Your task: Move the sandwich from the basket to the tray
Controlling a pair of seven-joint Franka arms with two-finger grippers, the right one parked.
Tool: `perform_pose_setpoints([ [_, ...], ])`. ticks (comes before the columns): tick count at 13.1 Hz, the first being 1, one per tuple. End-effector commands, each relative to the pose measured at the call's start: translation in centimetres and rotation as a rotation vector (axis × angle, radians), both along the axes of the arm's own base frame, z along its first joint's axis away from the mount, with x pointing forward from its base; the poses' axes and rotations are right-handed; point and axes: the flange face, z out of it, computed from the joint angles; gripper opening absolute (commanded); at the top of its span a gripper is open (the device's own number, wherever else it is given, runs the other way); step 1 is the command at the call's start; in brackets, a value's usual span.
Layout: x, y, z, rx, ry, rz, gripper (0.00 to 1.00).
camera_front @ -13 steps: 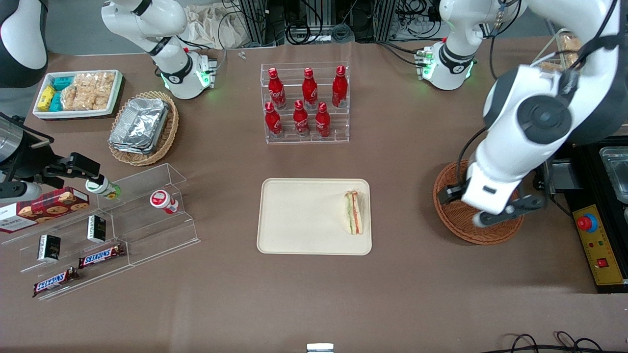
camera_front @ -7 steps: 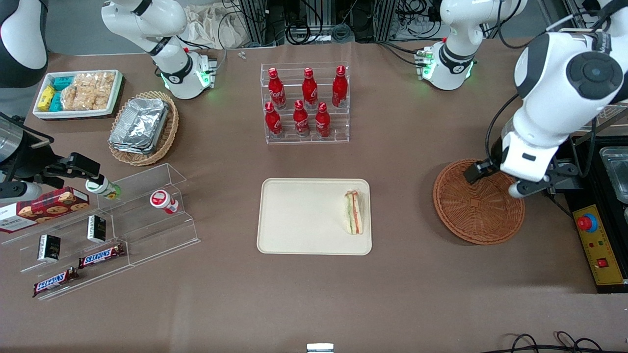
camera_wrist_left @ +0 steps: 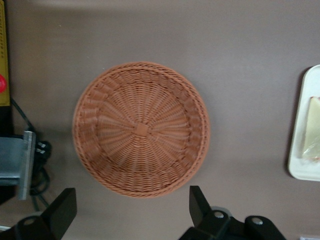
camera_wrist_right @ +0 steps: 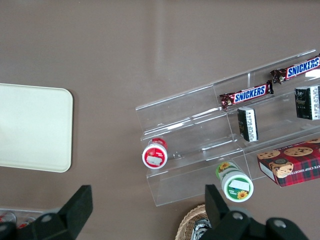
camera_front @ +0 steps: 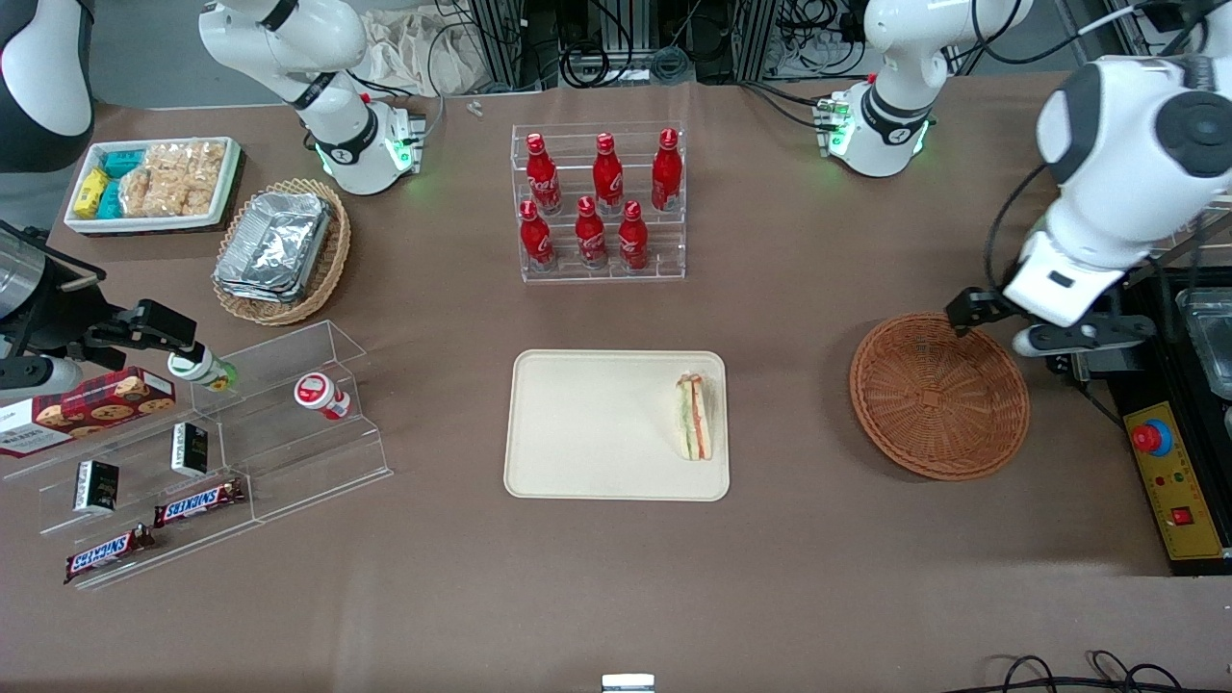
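Note:
The sandwich [camera_front: 695, 417], a pale wedge with green and red-orange layers, lies on the cream tray [camera_front: 577, 423] at the end closest to the basket. The reddish-brown wicker basket [camera_front: 938, 395] holds nothing. My left gripper [camera_front: 999, 327] hangs open and empty above the basket's rim, on the part farther from the front camera, toward the working arm's end. In the left wrist view the empty basket [camera_wrist_left: 141, 129] shows whole, with the gripper [camera_wrist_left: 131, 210] spread open just off its rim. The tray's edge [camera_wrist_left: 297, 150] and the sandwich [camera_wrist_left: 312, 130] also show there.
A clear rack of red bottles [camera_front: 602, 202] stands farther from the front camera than the tray. A yellow control box with a red button [camera_front: 1174, 481] lies beside the basket. A tan basket of foil trays [camera_front: 279, 250] and a clear snack shelf [camera_front: 192, 452] are toward the parked arm's end.
My gripper has moved level toward the working arm's end, still open and empty. The basket now shows whole. The sandwich has stayed put on the tray.

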Motion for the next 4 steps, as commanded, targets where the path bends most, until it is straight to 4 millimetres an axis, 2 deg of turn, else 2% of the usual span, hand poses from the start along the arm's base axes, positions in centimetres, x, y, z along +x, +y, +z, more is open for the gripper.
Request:
perform_pose_setpoints([
  [1, 3.1, 1.1, 1.6, -0.054, 0.059, -0.018, 1.00],
  [4, 5.8, 1.7, 2.4, -0.080, 0.122, -0.023, 1.00],
])
